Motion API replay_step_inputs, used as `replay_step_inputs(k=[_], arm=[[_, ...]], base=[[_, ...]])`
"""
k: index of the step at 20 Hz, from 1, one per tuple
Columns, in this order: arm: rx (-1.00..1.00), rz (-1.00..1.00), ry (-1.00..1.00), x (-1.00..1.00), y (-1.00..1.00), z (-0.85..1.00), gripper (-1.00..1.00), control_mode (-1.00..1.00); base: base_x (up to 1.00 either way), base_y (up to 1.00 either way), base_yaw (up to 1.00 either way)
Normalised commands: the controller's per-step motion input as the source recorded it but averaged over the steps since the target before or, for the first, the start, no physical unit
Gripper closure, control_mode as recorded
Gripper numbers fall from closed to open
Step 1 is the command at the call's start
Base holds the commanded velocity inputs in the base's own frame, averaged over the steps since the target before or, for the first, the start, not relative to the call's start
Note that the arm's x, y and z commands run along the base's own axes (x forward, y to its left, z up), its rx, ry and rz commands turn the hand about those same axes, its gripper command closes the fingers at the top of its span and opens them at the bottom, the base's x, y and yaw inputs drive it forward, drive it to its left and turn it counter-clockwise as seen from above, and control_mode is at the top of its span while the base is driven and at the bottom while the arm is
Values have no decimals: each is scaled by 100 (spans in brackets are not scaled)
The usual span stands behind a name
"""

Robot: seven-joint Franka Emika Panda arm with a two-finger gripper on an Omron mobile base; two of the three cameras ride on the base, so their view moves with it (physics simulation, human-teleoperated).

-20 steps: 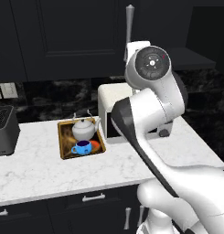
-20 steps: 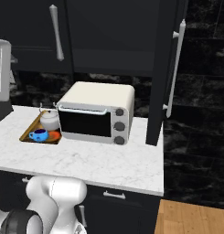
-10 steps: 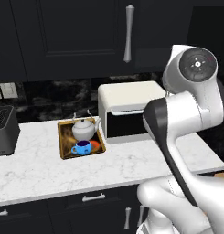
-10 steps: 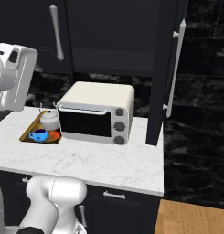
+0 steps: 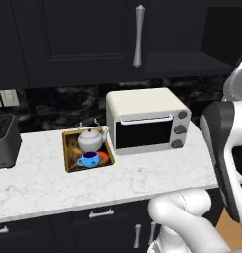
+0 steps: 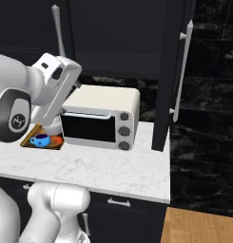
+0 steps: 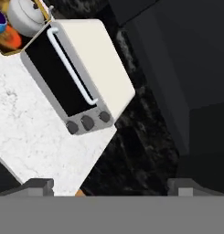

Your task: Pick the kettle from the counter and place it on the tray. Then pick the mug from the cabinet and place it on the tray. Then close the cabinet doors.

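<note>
Kettle [image 5: 91, 139], squat and silver-white with a round lid knob, sits on the rectangular tray [image 5: 68, 153] with its tan wooden rim, and the small bright blue mug [image 5: 88, 159] stands at the kettle's 6 o'clock on the same dark tray surface, beside an orange-red spot. That tray lies on the white marble-patterned counter [image 5: 48, 180], touching the cream toaster oven [image 5: 144, 120] at its 3 o'clock. In the right base view one black panelled cabinet door [image 6: 174, 71] with a long silver bar handle stands swung open at the oven's 3 o'clock. In the hand view the two-finger gripper [image 7: 111, 185] shows its dark fingertips [image 7: 39, 185] set wide apart, holding nothing, with the oven towards 10 o'clock.
</note>
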Motion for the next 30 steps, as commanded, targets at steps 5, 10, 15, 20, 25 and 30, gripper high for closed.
replay_step_inputs(k=[5, 10, 15, 20, 25, 30], arm=[[18, -20, 0, -11, -79, -2, -100, -100], [4, -25, 0, -27, -59, -3, -100, -100], [-1, -11, -4, -50, -43, -1, -100, -100], [-1, -12, -6, -58, -46, 0, -100, -100], [-5, -5, -1, -48, -52, 0, -100, -100], [-14, 0, 5, -14, -58, 0, -100, -100]], base=[[0, 0, 0], [0, 0, 0], [0, 0, 0], [0, 0, 0], [0, 0, 0], [0, 0, 0]])
